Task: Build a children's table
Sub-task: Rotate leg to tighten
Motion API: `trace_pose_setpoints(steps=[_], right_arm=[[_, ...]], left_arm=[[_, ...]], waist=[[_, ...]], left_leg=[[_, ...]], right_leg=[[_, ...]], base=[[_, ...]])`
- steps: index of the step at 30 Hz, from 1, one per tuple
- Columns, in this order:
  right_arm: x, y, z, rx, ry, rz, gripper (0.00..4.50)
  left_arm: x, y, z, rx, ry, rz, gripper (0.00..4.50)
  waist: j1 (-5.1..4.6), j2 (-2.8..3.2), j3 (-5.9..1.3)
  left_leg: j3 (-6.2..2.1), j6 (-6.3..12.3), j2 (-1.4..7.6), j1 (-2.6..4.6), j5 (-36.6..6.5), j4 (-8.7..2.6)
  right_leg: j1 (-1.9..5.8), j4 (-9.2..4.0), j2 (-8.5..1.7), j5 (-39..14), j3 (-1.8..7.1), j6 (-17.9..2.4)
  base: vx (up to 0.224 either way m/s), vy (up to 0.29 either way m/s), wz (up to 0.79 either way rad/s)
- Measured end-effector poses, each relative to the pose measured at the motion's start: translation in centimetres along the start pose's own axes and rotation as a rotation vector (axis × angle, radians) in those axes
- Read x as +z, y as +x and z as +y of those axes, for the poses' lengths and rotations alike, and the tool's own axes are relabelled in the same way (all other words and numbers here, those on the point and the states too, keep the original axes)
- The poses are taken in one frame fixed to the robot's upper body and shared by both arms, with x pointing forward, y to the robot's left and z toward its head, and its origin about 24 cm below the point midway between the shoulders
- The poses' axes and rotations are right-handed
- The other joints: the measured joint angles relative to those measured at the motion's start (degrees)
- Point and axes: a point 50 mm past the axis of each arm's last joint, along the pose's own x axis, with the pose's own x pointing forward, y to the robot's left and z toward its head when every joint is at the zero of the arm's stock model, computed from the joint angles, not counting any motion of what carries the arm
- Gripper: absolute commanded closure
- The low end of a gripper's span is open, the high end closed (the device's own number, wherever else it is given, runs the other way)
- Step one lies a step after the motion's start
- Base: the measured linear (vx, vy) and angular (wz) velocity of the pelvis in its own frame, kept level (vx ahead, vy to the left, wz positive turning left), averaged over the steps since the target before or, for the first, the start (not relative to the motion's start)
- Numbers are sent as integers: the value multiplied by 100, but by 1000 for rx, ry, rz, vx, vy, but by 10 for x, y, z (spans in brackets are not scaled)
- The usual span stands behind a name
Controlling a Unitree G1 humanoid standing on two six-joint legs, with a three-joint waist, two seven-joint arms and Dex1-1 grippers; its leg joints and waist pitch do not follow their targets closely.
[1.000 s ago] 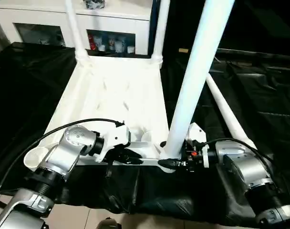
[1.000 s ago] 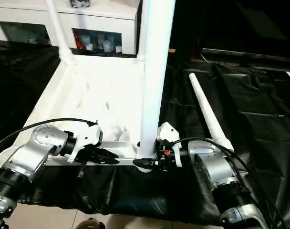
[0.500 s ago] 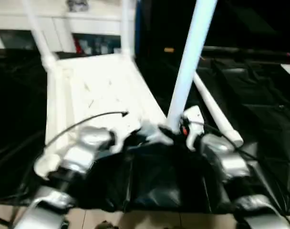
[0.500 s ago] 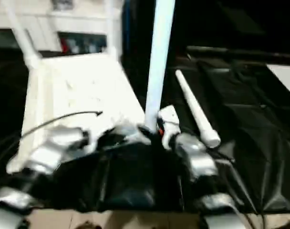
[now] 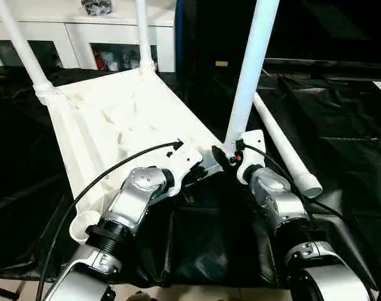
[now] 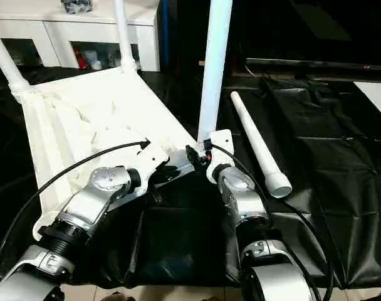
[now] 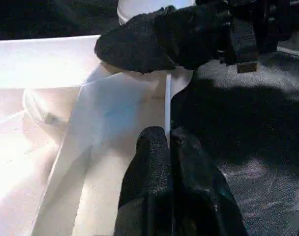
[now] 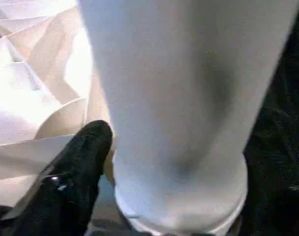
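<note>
The children's table top (image 5: 115, 119) lies upside down on the black drape, ribbed side up. Two white legs (image 5: 18, 44) (image 5: 142, 31) stand in its far corners. A third leg (image 5: 250, 69) stands upright in the near right corner socket. My right gripper (image 5: 223, 153) sits at the base of that leg (image 8: 184, 98). Just left of it, my left gripper (image 7: 169, 142) is shut on the thin upright rim (image 7: 167, 98) of the table top. The fourth leg (image 5: 281, 141) lies loose on the drape to the right.
The near left corner socket (image 5: 84, 226) stands empty by my left elbow. A white cabinet (image 5: 78, 25) with glass doors runs along the back. A black cable (image 5: 103, 179) loops over my left forearm. Black drape (image 5: 341, 125) covers the surface to the right.
The table top has turned on the drape, its far end swinging left. Both grippers are still at the near right corner of the table top, with the third leg upright there.
</note>
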Motion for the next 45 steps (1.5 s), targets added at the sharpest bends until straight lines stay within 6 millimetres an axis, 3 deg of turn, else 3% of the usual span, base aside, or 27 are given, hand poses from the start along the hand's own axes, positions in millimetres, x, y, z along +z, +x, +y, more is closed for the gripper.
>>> trace_pose_setpoints(steps=[6, 11, 19, 22, 25, 34, 38, 43, 45], right_arm=[[-3, -6, 1, 159, -65, 16, 69], [-6, -22, -6, 345, -121, 39, 69], [-9, -54, -4, 701, -200, 109, 69], [-9, -64, -3, 782, -221, 139, 69], [-10, -71, -1, 846, -237, 171, 103], [-11, -78, 2, 883, -246, 198, 169], [-12, -78, 3, 875, -241, 192, 172], [-14, -65, 1, 706, -180, 135, 173], [-12, -55, -1, 603, -167, 119, 174]], left_arm=[[-7, -17, 6, -95, 27, 10, 450], [-12, -32, 10, -210, 58, 17, 450], [-18, -51, 10, -416, 82, 47, 450], [-20, -55, 9, -471, 96, 59, 450], [-21, -57, 8, -517, 103, 70, 450], [-23, -58, 6, -565, 124, 73, 450], [-23, -58, 6, -563, 123, 72, 450], [-23, -53, 12, -438, 92, 54, 450], [-22, -48, 12, -365, 78, 43, 450]], waist=[[20, 2, 2], [55, -2, 5], [323, -2, 6], [358, -2, 6], [378, -2, 6], [377, -2, 6], [375, -2, 6], [301, -3, 6], [210, -4, 7]], left_leg=[[-1, -1, 0, -1, 1, 2], [-1, 0, 0, -11, 0, 3], [7, 1, 4, -14, 0, 10], [8, 1, 4, -15, 0, 10], [8, 1, 4, -15, 0, 9], [5, 1, 5, -13, 1, 8], [5, 0, 5, -12, 1, 8], [4, -1, 4, -5, 1, 7], [2, -3, 4, -2, 2, 10]], right_leg=[[0, 1, 0, 0, 1, 0], [0, -4, -1, 0, 0, 0], [4, -4, -2, -1, 3, 1], [9, -2, -3, -1, 7, 2], [18, -1, -3, -4, 9, 7], [25, 1, -3, -18, 8, 29], [26, 1, -3, -17, 8, 28], [25, 3, -3, -20, 8, 35], [20, 1, -3, -20, 6, 35]], base=[[0, 0, 0], [0, 0, 0], [0, 0, 0], [0, 0, 0], [0, 0, 0], [0, 0, 0], [0, 0, 0], [0, 0, 0], [0, 0, 0]])
